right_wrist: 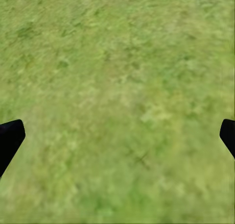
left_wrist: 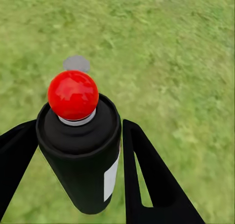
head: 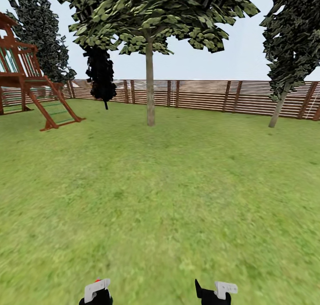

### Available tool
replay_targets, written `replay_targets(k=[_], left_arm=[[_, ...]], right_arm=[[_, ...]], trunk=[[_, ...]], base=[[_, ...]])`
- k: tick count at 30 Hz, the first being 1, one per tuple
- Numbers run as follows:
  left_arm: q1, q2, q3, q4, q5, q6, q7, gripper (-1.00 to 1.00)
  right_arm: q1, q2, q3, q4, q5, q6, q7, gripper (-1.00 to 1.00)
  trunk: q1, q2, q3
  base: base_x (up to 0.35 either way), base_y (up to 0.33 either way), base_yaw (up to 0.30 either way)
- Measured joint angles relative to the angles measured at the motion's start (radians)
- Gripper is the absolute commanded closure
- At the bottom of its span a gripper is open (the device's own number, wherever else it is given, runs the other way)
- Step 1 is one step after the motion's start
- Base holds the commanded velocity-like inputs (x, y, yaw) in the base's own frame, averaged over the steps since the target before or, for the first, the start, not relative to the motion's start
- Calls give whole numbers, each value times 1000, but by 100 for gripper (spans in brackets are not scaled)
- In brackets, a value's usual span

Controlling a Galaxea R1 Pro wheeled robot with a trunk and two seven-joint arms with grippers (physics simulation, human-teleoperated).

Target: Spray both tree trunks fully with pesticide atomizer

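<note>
- We hold a black can [left_wrist: 81, 155] with a red knob [left_wrist: 73, 94] on top between the fingers of our left gripper [left_wrist: 78, 170]; the fingers sit tight against its sides, clamped on it.
- The helper's picture of a pale grey, green-marked atomizer does not match; we judge this can to be the atomizer, since it is what we carry.
- In the head view the left gripper [head: 96, 291] rides low at the frame's bottom edge, a red tip just showing above it, so the can stays upright and close to the body while we travel.
- Our right gripper [head: 213, 292] sits beside it; in its wrist view the two fingertips [right_wrist: 10, 138] stand far apart over bare grass [right_wrist: 117, 87], holding nothing.
- The nearer tree [head: 150, 25] stands ahead, its trunk [head: 150, 82] well apart from us on the lawn [head: 160, 185], in front of the fence [head: 200, 95].
- The second tree [head: 293, 34] leans near the fence at the right edge, its trunk [head: 277, 110] thin at this range.
- A dark conifer [head: 101, 76] and a red play frame [head: 31, 80] stand to the left; neither is a target.
- We see no white specks on either trunk, though both are too far off to be sure; we judge spraying not yet begun and the approach to be the step in hand.
</note>
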Motion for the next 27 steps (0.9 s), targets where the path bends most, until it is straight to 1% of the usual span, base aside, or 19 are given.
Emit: replay_targets(k=[27], left_arm=[[1, 0, 0, -2, 1, 0, 0, 100]], right_arm=[[0, 0, 0, 0, 0, 0, 0, -100]], trunk=[[0, 0, 0]], base=[[339, 0, 0]])
